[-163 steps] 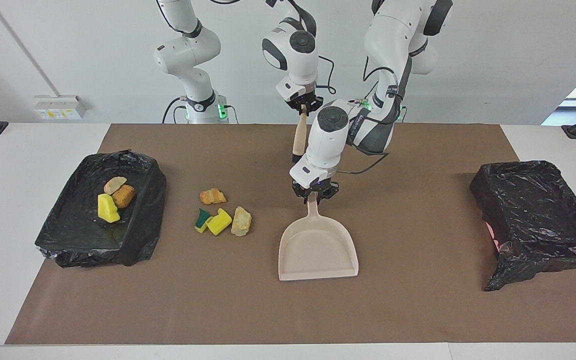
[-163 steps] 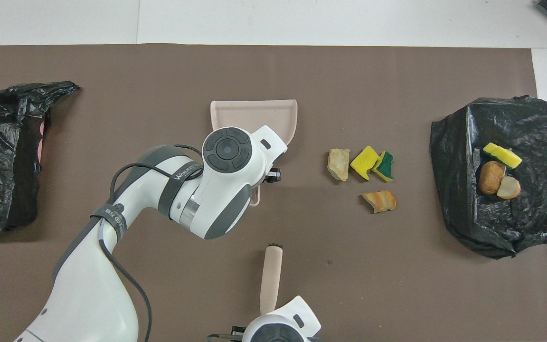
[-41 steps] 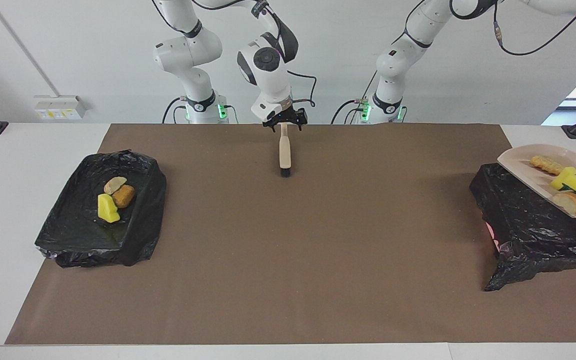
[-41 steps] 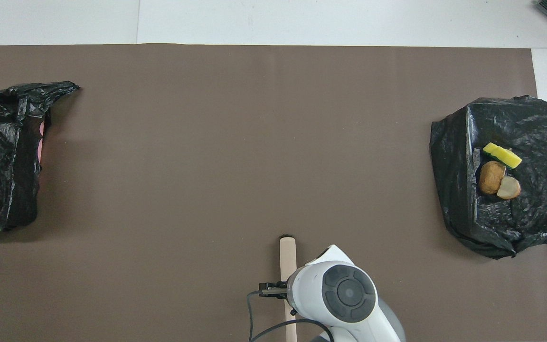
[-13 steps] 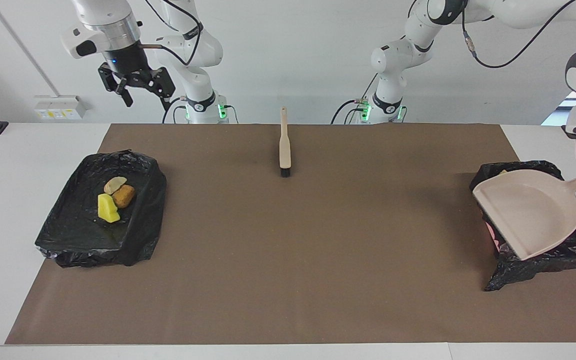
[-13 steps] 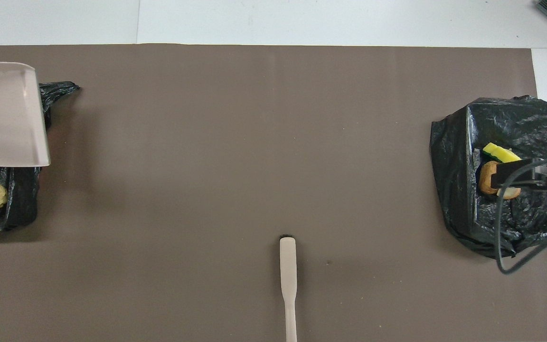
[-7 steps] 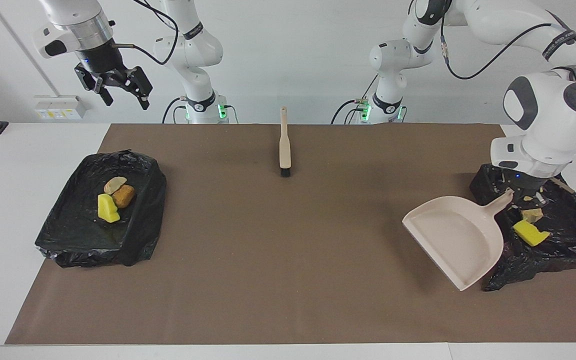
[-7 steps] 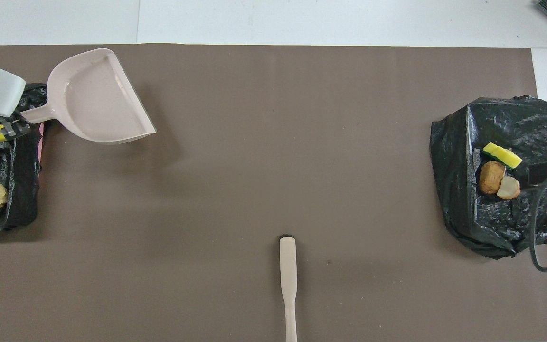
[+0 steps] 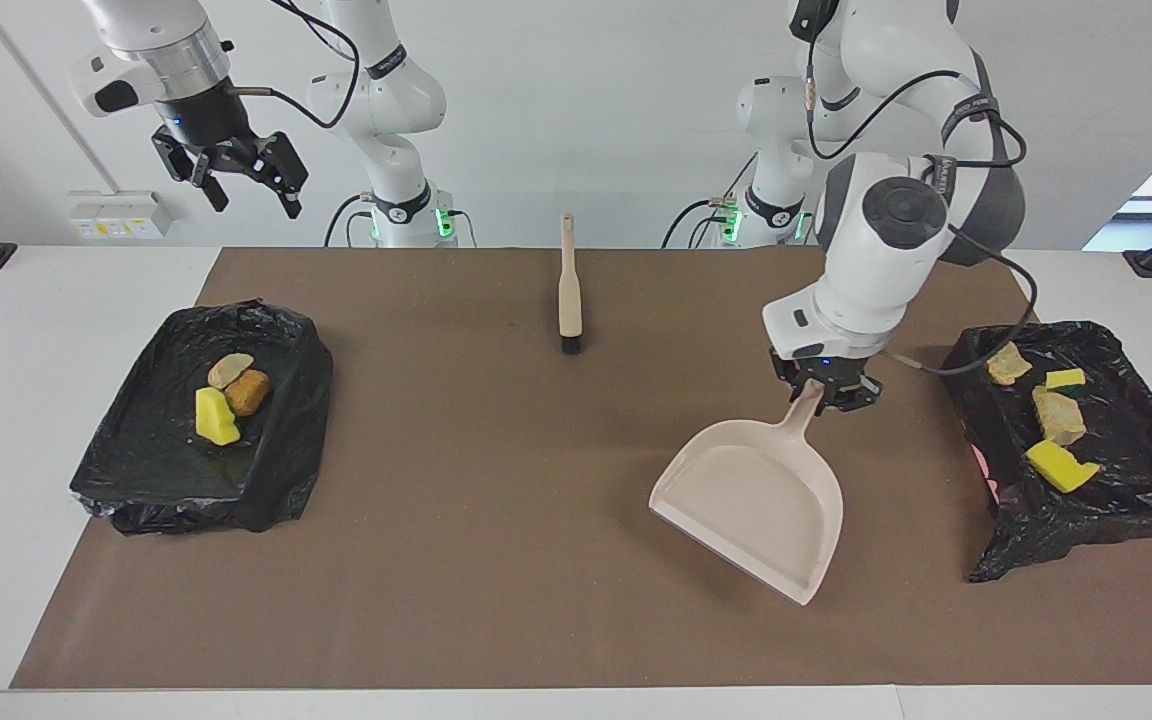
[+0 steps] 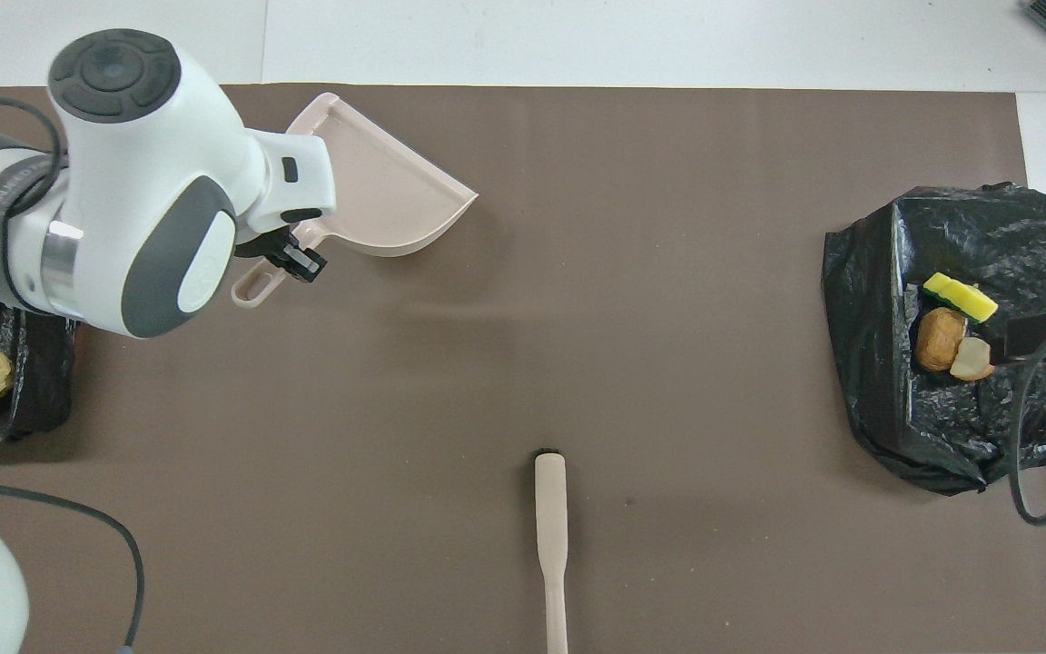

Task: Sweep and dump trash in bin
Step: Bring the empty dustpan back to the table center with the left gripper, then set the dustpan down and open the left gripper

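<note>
Your left gripper (image 9: pixel 822 392) is clamped on the handle of the empty beige plastic dustpan (image 9: pixel 756 505), whose long axis slants away from the robots. The foam trash scraps (image 9: pixel 1058 418) lie in the black-lined bin (image 9: pixel 1136 490) beside it. Your right gripper (image 9: pixel 236 172) hangs open, waiting.

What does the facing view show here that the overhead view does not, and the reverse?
Facing only: the right gripper open, raised over the bin at the right arm's end, and all four scraps in the bin at the left arm's end.
Overhead only: nothing more.
Both: the left gripper shut on the empty dustpan, and the brush lying near the robots.
</note>
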Robot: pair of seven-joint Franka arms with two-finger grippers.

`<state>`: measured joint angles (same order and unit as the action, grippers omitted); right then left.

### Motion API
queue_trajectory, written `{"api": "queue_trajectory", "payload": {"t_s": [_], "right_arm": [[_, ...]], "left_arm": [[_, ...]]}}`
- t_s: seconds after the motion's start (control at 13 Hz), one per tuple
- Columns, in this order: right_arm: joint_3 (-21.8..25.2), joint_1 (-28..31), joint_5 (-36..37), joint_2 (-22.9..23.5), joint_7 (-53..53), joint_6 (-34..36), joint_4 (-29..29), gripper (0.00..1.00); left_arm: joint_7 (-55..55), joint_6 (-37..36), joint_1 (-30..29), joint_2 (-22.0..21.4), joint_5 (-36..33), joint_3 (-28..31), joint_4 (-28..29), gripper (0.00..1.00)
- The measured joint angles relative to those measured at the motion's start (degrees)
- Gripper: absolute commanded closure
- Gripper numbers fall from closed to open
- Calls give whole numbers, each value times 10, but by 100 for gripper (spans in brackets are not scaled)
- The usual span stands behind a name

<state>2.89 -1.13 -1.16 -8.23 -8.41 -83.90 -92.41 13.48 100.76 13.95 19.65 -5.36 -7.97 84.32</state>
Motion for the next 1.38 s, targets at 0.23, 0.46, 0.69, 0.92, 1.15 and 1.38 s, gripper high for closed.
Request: {"api": "queue_trajectory", "payload": {"t_s": [0.23, 0.46, 0.69, 0.92, 1.15, 1.38], "right_arm": [[-1, 1, 1, -1, 0, 0, -1, 0], [1, 1, 1, -1, 0, 6, -2, 0], [3, 2, 0, -2, 0, 9, -2, 0], [1, 2, 0, -2, 0, 9, -2, 0], [1, 2, 0, -2, 0, 9, -2, 0], [1, 2, 0, -2, 0, 9, -2, 0]], "left_arm": [[-158, 10, 64, 17, 16, 0, 0, 100], [-294, 38, 123, 44, 18, -1, -10, 100], [-378, 75, 152, 57, 25, -5, -16, 100], [-409, 107, 167, 72, 35, -7, -17, 100], [-454, 143, 195, 117, 29, -7, -27, 100], [-495, 164, 202, 138, 29, -7, -32, 100]]}}
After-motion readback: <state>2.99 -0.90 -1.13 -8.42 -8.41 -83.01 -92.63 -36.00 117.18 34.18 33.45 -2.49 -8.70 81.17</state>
